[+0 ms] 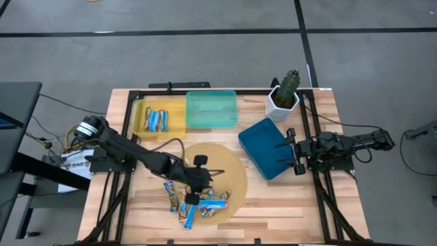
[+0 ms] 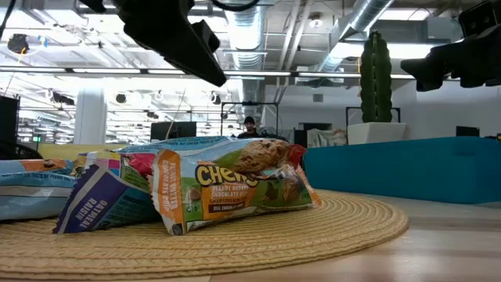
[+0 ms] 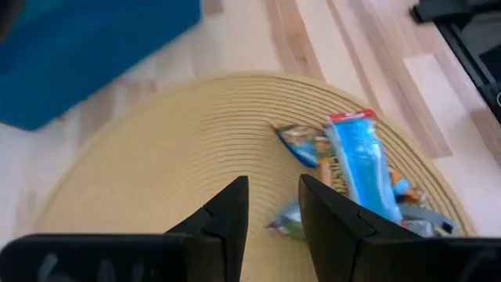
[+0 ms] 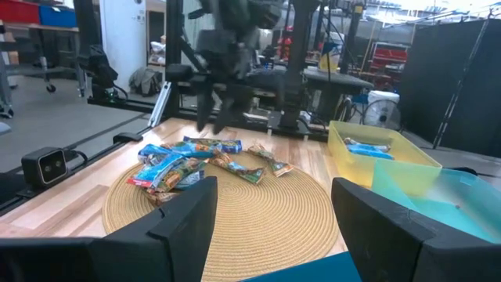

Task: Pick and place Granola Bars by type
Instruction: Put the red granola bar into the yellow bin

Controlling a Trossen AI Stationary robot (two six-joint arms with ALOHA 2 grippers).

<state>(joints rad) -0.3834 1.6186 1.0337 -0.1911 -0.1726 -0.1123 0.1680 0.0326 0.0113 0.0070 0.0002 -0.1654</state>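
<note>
High view shows you the left gripper (image 1: 193, 188) hanging over the Granola Bars (image 1: 194, 201) heaped on the round woven mat (image 1: 229, 167), its fingers (image 3: 227, 215) a little apart and pinching nothing. More bars lie in the yellow tray (image 1: 174, 117). Your right gripper (image 1: 292, 147) waits spread wide over the dark blue tray (image 1: 263, 140).

A loose heap of blue and tan Granola Bars (image 1: 194, 200) lies on the woven mat (image 1: 232, 171); a few blue ones lie in the yellow tray (image 1: 176, 117).

Pale wooden slatted counter (image 1: 287, 195), bearing round woven straw mat (image 1: 235, 174), yellow tray (image 1: 140, 116), teal tray (image 1: 212, 109), dark blue tray (image 1: 263, 143), white potted cactus (image 1: 283, 96).
</note>
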